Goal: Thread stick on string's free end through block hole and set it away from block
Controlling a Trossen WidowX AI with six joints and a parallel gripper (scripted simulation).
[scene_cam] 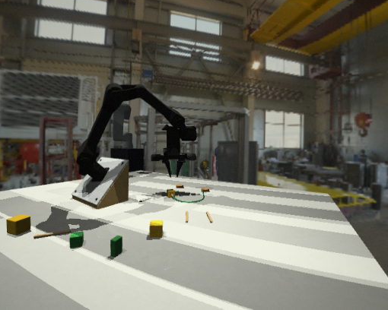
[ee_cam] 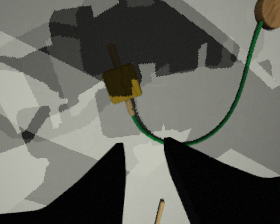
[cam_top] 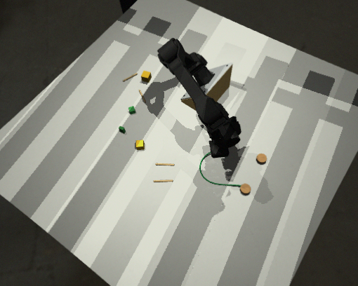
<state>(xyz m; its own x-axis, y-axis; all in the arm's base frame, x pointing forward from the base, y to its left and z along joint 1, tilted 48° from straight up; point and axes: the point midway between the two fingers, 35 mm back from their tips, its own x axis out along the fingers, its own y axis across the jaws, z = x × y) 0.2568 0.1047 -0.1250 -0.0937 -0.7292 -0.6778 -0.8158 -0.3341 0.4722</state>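
The yellow block [scene_cam: 171, 194] [ee_cam: 117, 82] stands on the table; the arm hides it in the top view. The thin wooden stick [ee_cam: 130, 107] runs through it, one end out at the far side, the string end out at the near side. The green string [cam_top: 200, 169] [scene_cam: 189, 201] [ee_cam: 241, 95] curves from that near end to the round wooden button [cam_top: 245, 188] [scene_cam: 205, 188] [ee_cam: 270, 11]; none of it shows beyond the far side. My gripper [scene_cam: 173, 175] [ee_cam: 144, 146] is partly open and empty. It hangs above the table, clear of the block and stick.
A second button [cam_top: 261, 158] [scene_cam: 179, 185] lies beyond. A big wedge [cam_top: 224, 85] [scene_cam: 118, 188] stands under the arm. Two loose sticks [cam_top: 164, 164] [cam_top: 163, 181] lie near the string. Farther off are yellow blocks [cam_top: 140, 144] [cam_top: 146, 76], green pieces [cam_top: 131, 109] [cam_top: 122, 129] and more sticks [cam_top: 130, 77].
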